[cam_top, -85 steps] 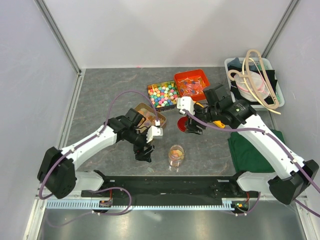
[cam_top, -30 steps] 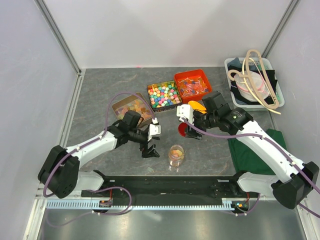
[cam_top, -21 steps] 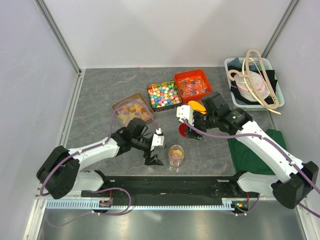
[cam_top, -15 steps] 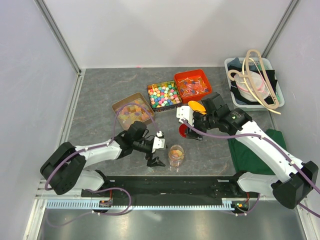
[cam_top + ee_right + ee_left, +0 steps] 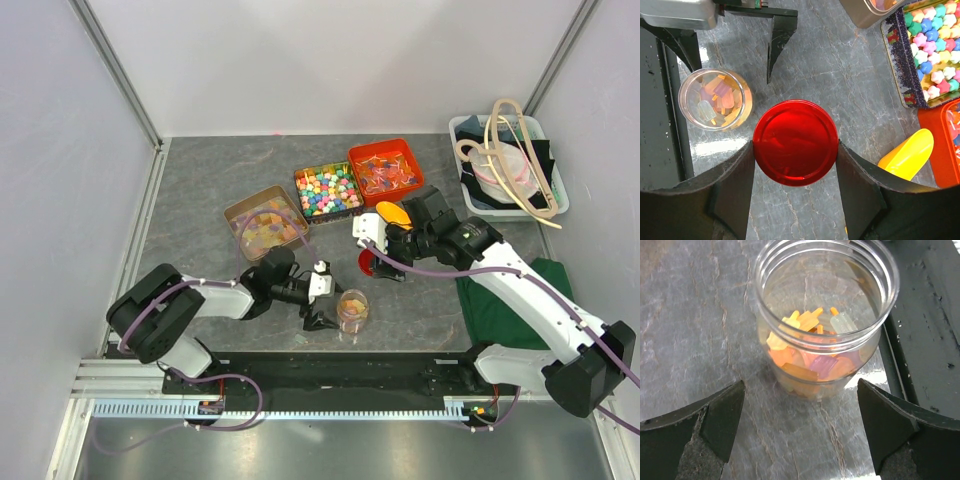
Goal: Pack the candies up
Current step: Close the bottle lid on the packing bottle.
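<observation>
Done: some translucent pastel candies (image 5: 807, 362) in clear round plastic jar (image 5: 825, 270), nr tabletop (image 5: 200, 180) front edge.
Left tool (image 5: 800, 390): spread wide, flanking jar, no contact.
Right tool (image 5: 795, 150): pinching red round lid (image 5: 795, 127).
To do: prob. lid onto jar; more candies in tan tray (image 5: 236, 209).

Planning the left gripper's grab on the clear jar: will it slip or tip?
Probably light: the jar looks thin clear plastic, with candies filling only its bottom. Smooth round walls could slip or twist between the fingers of the open left gripper. It's open-topped, so tilting might spill pieces.
</observation>
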### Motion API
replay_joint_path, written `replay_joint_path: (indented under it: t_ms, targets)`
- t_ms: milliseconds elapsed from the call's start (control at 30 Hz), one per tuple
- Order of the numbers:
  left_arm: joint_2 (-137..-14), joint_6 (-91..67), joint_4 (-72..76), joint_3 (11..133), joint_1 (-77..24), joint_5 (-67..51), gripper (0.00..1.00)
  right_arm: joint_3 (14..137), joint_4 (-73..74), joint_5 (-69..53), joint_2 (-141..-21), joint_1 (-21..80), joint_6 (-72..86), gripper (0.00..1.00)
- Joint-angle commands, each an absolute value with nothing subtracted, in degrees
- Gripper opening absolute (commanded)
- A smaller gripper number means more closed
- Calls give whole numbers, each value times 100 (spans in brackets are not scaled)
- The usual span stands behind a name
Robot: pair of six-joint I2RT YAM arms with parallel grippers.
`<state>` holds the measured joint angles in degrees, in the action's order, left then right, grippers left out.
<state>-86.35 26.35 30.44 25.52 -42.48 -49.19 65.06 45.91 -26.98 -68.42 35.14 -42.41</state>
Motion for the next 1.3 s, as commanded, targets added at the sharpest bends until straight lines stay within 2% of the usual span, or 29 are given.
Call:
replay_joint_path:
  t_ms: [0, 267, 500, 900, 1133, 1233, 1267]
  targets:
    - [-8920, 2408, 4209, 2356, -4289, -5378, 100, 6460, 4561, -2690, -6899, 3533, -4359, 65]
    - [-9632, 2294, 5525, 2215, -4342, -5967, 100, 6433, 4632, -2663, -6899, 3524, -4447, 65]
    - [-9993, 2049, 6108, 2294, -4394, -5959, 99, 6592, 5070, -2882, -6979, 3533, -4658, 65]
    - [-10230, 1916, 6233, 2496, -4465, -5880, 99, 6715, 5370, -3041, -7093, 3726, -4773, 64]
    - [-10309, 2013, 5986, 2654, -4518, -5827, 87, 6759, 5484, -3085, -7102, 3867, -4843, 64]
    - [-10336, 2048, 5654, 2786, -4526, -5871, 74, 6794, 5563, -3138, -7110, 3964, -4895, 64]
    - [-10345, 2074, 5556, 2821, -4526, -5888, 66, 6803, 5598, -3172, -7110, 3999, -4904, 64]
